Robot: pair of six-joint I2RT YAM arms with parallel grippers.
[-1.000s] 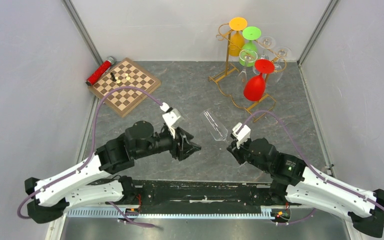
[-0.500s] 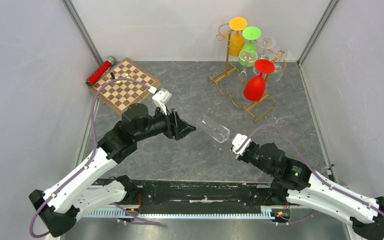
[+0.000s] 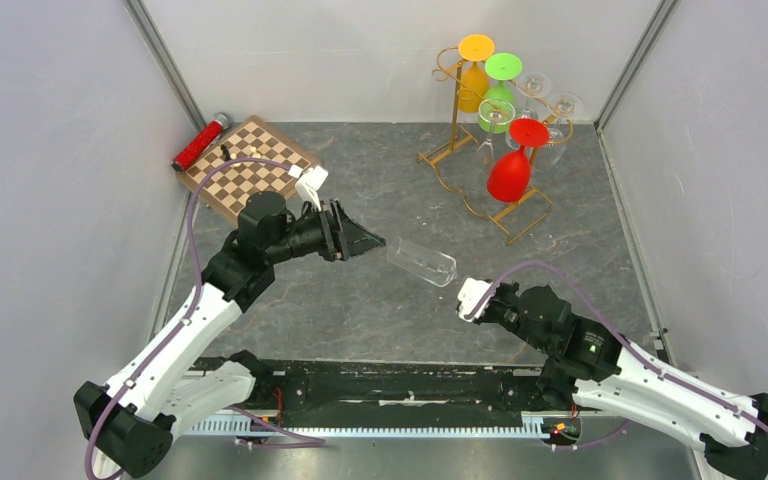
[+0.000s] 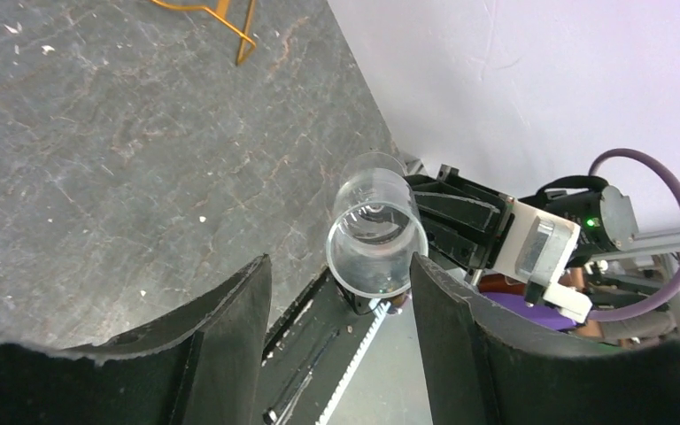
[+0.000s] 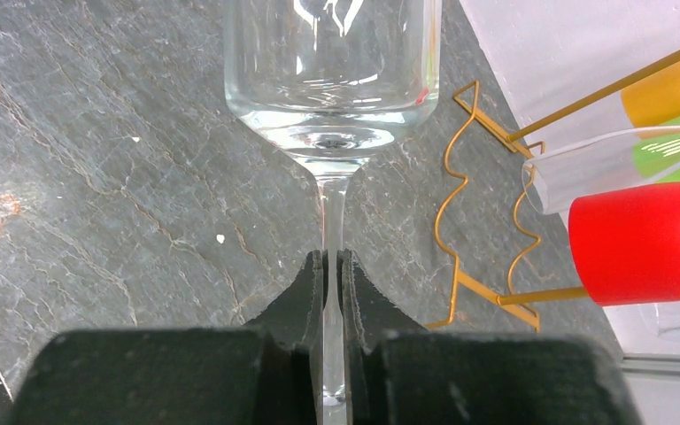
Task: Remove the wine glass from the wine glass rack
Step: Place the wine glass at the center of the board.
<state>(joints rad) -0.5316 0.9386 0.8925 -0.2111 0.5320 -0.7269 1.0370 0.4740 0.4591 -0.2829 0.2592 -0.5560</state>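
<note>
right jaws: pinching wine glass [image 5: 332, 71] stem | left jaws: apart

left gripper [image 3: 372, 240]: jaws wide, extended rightward | right gripper [image 5: 332, 266]: jaws pinched together, pointing left

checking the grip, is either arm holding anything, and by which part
Right gripper holds the clear glass by its stem, between its fingers. Left gripper holds nothing.

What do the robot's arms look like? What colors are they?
The left arm and right arm are white with black joints. A purple cable loops along each. The left gripper and right gripper are black, two-fingered, each beside a white block.
</note>
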